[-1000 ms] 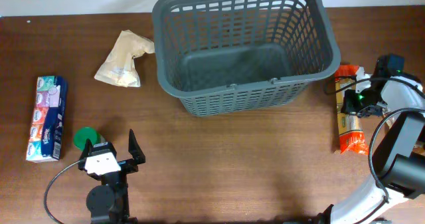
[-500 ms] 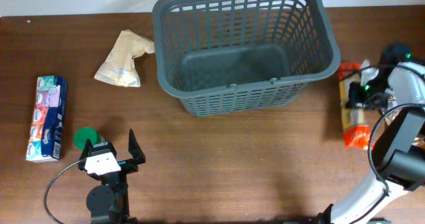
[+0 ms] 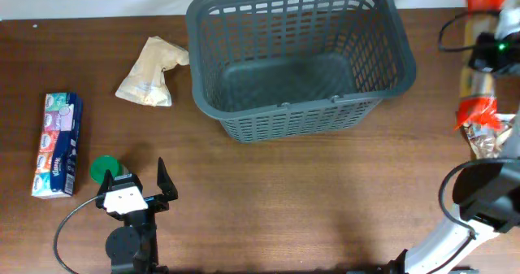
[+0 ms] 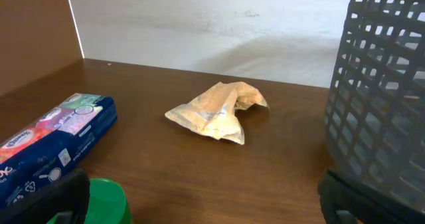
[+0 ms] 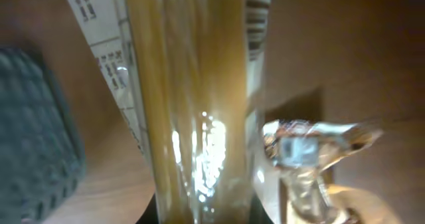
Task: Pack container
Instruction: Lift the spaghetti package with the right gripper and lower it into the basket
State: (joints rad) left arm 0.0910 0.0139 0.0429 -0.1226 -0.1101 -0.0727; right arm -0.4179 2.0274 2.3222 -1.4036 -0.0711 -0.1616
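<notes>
While the large dark grey plastic lattice basket (image 3: 301, 119) sits empty at the back of the brown tabletop (image 3: 309, 201), nothing looks packed yet. The right tool (image 3: 496, 50) grips a long clear pasta packet with orange ends (image 3: 474, 83), held up just right of the basket. The left tool (image 3: 134, 189) rests wide open, and a crumpled tan packet (image 3: 150, 71) and blue tissue pack (image 3: 57, 144) lie unpacked.

A clear packet (image 5: 192, 117) of long golden strands (pasta, by the look) fills the middle of the view from top to bottom, very close and blurred. A white printed label (image 5: 109, 51) runs along its left side. The dark grey basket (image 5: 33, 137) shows at the left edge. Crinkled clear wrapping (image 5: 305, 151) shows lower right against the brown bench (image 5: 312, 44).
</notes>
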